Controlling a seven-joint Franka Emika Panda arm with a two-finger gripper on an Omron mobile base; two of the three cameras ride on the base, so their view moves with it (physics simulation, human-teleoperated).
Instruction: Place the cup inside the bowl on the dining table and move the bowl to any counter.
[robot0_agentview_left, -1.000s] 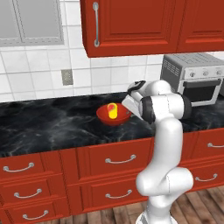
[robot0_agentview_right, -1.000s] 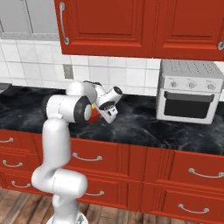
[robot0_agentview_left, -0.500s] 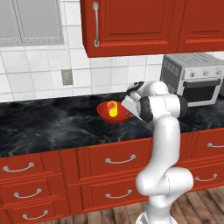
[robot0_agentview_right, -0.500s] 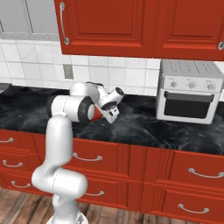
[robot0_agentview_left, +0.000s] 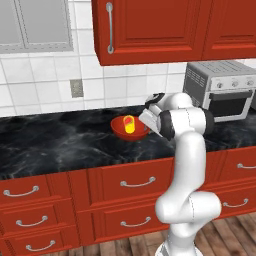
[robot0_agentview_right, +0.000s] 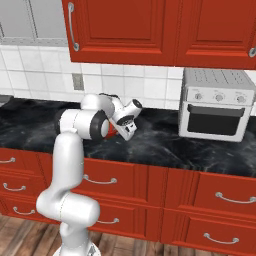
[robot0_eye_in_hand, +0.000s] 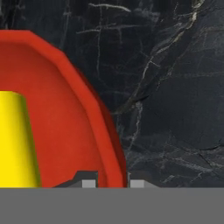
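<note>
The cup (robot0_agentview_left: 129, 124) is standing inside the bowl (robot0_agentview_left: 121, 129), yellow against the red, so the first half of the job looks done. And the bowl itself sits on the counter (robot0_agentview_left: 60, 142), the long black marble top over the red drawers, with the tiled wall behind it. That reads as the second half finished too, or very nearly.

Now the gripper (robot0_agentview_left: 146, 115) is right at the bowl's right edge. From the hand camera the bowl's rim (robot0_eye_in_hand: 98, 118) runs down between the two finger tips (robot0_eye_in_hand: 89, 183), one on the inside and one on the outside, so the fingers look set narrowly astride the rim. Are they pinching it or just let go? I cannot tell from here. If they are gripping, what remains is to release and pull clear.

Hard to make out: in the right base camera the arm's elbow covers nearly all of the bowl, leaving a red sliver (robot0_agentview_right: 111, 131). The hand camera cuts the cup (robot0_eye_in_hand: 15, 140) off at the left edge. The toaster oven (robot0_agentview_left: 222, 90) stands well apart to the right.
</note>
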